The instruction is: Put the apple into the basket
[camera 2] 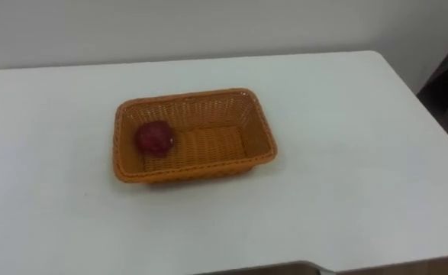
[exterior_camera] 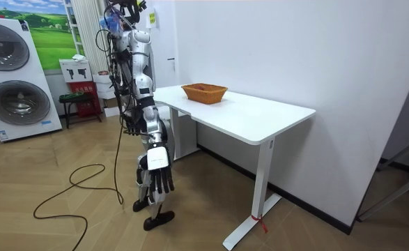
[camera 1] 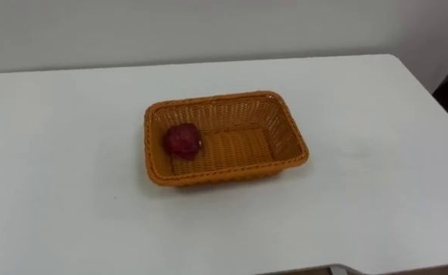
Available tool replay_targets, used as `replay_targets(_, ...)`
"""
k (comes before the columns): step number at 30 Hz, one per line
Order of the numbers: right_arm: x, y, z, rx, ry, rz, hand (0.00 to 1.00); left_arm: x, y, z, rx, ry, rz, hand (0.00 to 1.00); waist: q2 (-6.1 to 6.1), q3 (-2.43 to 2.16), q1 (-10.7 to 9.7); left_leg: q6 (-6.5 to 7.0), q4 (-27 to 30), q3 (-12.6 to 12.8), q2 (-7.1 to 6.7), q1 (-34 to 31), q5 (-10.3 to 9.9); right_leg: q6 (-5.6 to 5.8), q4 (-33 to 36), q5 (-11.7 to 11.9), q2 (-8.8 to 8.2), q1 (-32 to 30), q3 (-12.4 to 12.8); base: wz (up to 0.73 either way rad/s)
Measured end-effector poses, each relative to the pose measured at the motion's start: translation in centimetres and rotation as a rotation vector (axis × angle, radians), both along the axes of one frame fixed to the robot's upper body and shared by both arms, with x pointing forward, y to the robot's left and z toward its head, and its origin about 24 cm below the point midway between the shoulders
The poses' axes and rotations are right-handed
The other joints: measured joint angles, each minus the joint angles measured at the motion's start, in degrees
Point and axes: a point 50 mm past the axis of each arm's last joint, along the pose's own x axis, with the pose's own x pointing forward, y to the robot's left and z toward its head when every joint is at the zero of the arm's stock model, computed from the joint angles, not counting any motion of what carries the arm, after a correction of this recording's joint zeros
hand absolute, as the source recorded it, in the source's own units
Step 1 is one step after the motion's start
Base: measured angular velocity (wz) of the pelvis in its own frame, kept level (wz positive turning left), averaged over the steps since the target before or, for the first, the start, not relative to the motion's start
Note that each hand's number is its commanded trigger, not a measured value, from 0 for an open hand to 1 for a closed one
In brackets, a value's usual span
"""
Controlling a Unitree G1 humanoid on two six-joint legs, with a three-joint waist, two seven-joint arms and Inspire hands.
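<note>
Eye views look down on basket [camera 1: 285, 131] — room view, afar.

Lighting: bright, even, diffuse indoor light from overhead; white tabletop [camera 1: 361, 191] uniformly lit, a faint soft shadow along the near side of the basket [camera 1: 288, 126], apple [camera 1: 182, 141] dark and matt inside it; in the room view, wall [exterior_camera: 295, 56] bright above the tabletop, greyer beneath it.

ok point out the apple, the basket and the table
apple [camera 1: 182, 141], left eye view, middle of its red skin
basket [camera 1: 285, 130], left eye view, inner right wall
table [camera 1: 376, 191], left eye view, bare top right of basket
</note>
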Motion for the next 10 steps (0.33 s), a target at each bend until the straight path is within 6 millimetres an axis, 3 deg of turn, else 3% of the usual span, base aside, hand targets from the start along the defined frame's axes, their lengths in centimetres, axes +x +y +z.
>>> replay_targets(10, 0.5, 2.7, -1.3, 0.366, 0.080, 0.280, 0.00, 0.4, -1.5, -0.5, -0.087, 0.046, -0.070, 0.00, 1.03, 0.18, 1.5, 0.00, 0.2, -0.5, -0.01, 0.8, 0.0, 0.01, -0.4, 0.0, -0.21, 1.3, -1.5, 0.04)
